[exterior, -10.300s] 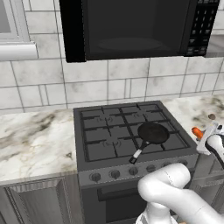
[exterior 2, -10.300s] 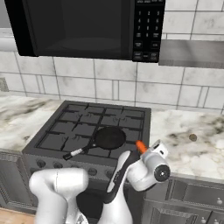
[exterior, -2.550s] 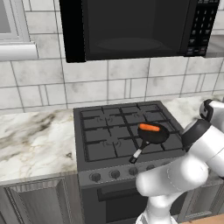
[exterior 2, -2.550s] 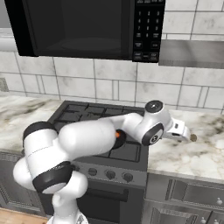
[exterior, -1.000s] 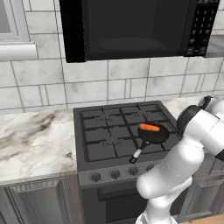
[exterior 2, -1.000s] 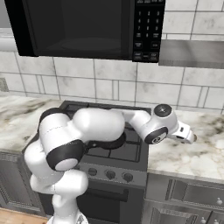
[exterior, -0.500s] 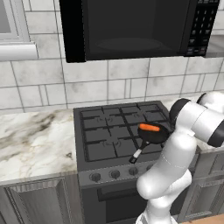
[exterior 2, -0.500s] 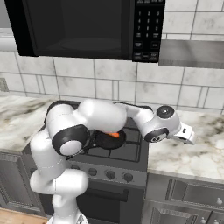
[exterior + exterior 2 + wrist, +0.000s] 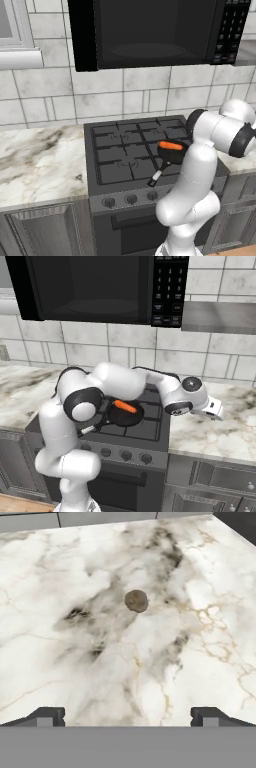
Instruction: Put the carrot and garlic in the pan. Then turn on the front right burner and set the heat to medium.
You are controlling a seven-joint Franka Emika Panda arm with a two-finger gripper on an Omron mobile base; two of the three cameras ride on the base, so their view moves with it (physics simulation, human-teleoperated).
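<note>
You have the carrot (image 9: pixel 171 146) lying in the pan (image 9: pixel 172 154), on the front right part of the stove (image 9: pixel 125 150). Its long axis runs roughly across the stove, side to side, flat in the pan; from the right base view it slants slightly, with the nearer end toward the right. The pan's handle (image 9: pixel 156 176) points toward the stove's front edge and a little to the left.

Your gripper (image 9: pixel 128 716) is over the marble counter (image 9: pixel 75 637) right of the stove, with its jaws spread wide and nothing between them. The two fingertips (image 9: pixel 47 715) stand well apart in the hand view. The garlic (image 9: pixel 136 601) sits on the counter ahead of the gripper, apart from it, a small round brownish bulb with no clear long axis.
</note>
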